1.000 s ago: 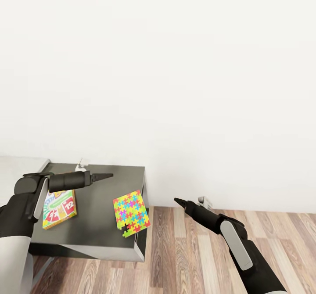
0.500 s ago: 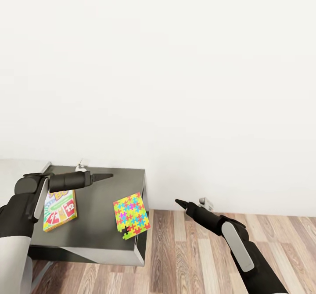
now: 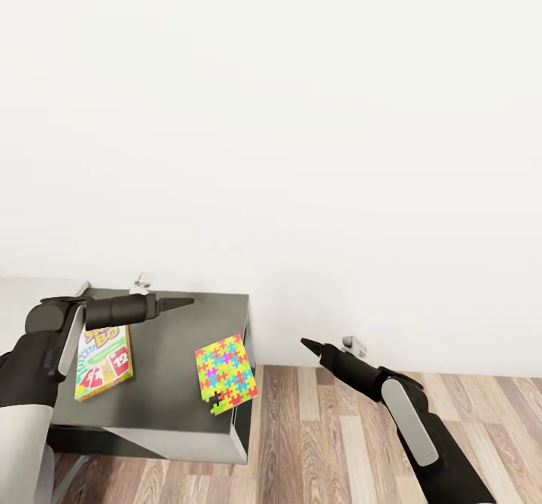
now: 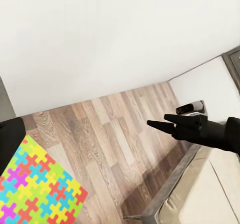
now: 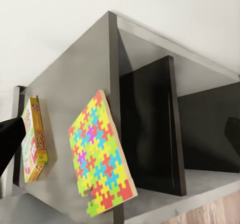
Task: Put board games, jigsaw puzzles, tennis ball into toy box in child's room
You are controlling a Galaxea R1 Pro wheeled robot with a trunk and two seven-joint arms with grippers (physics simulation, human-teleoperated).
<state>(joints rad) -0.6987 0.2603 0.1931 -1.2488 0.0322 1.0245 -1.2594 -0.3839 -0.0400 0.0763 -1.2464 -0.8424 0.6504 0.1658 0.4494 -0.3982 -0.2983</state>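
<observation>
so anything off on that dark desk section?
Yes: the jigsaw puzzle lies askew at the table's right edge, one corner poking past it, so it could slip off. The board game lies flat and well on. Both grippers hover, holding nothing.

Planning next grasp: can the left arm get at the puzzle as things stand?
Probably yes. The puzzle lies flat on the dark table near its edge, and nothing stands between it and the left gripper above the tabletop.

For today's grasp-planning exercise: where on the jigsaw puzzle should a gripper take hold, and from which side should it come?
Probably the corner of the jigsaw puzzle that overhangs the table edge, approached from the open floor side. It is a thin flat slab, so only there could fingers close above and below it.
</observation>
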